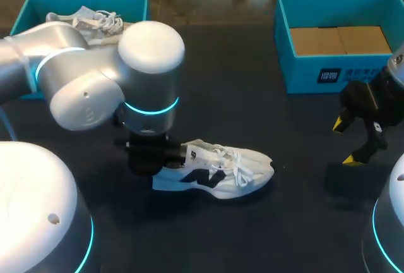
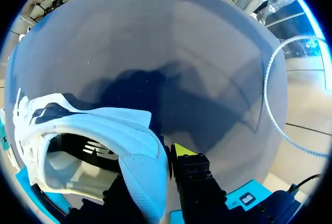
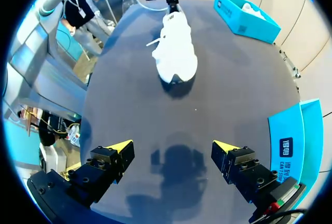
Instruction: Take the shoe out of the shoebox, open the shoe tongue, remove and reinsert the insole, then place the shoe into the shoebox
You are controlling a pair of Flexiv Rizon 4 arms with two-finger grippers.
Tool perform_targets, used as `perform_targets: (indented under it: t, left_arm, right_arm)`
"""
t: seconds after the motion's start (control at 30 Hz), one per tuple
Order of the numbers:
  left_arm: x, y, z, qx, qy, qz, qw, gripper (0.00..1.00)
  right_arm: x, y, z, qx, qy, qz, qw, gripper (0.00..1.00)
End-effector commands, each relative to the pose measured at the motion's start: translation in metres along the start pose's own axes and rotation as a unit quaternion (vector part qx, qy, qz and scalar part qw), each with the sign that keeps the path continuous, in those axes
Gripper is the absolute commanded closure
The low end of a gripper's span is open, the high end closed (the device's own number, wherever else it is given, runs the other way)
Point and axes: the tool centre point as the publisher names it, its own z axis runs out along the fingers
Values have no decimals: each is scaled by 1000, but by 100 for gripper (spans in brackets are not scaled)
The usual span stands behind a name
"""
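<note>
Two fingers on the heel is all that's holding this thing, so that's my worry. The left gripper (image 2: 158,169) is closed on the back of the white mesh sneaker with the navy side logo (image 1: 221,172). One yellow-tipped finger sits outside the heel and the other is tucked inside the collar, mostly hidden. The sneaker is out of any box, held upright just above the dark tabletop (image 1: 252,235), toe pointing toward the right arm's side.

What could go wrong, as I see it: the heel collar is soft, so a pull or lift from there could fold the fabric and let the shoe swing or slip out. And with a finger parked inside the opening, getting at the tongue or insole looks cramped.

Pose-wise, the left arm reaches in from its side with the wrist pointing straight down over the heel. Further out, the right gripper (image 1: 346,141) hovers above bare table, jaws wide apart, holding nothing, well apart from the toe.

Far edge: a teal cardboard shoebox with brown card inside (image 1: 315,77) on the right, and another teal box (image 1: 38,7) far left with a second white sneaker (image 1: 95,20) in it.
</note>
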Motion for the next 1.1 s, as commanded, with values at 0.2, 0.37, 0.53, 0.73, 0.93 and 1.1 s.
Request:
perform_targets:
  t: [0.2,0.37,0.53,0.73,0.93,1.1]
  left_arm:
    - [-12,-10,7,5,-11,12,1000,100]
    - [-20,-14,10,6,-10,16,1000,100]
    - [-27,-16,12,5,-10,25,1000,100]
    - [-36,-20,17,-21,3,29,999,100]
    - [-40,-22,21,-21,4,31,999,100]
    - [-44,-23,23,-25,7,28,999,100]
  right_arm:
    - [0,0,1,1,0,0,1000,0]
    - [0,0,1,1,0,0,1000,0]
    - [0,0,1,1,0,0,1000,0]
    - [0,0,1,1,0,0,1000,0]
    - [0,0,1,1,0,0,1000,0]
    - [0,0,1,1,0,0,1000,0]
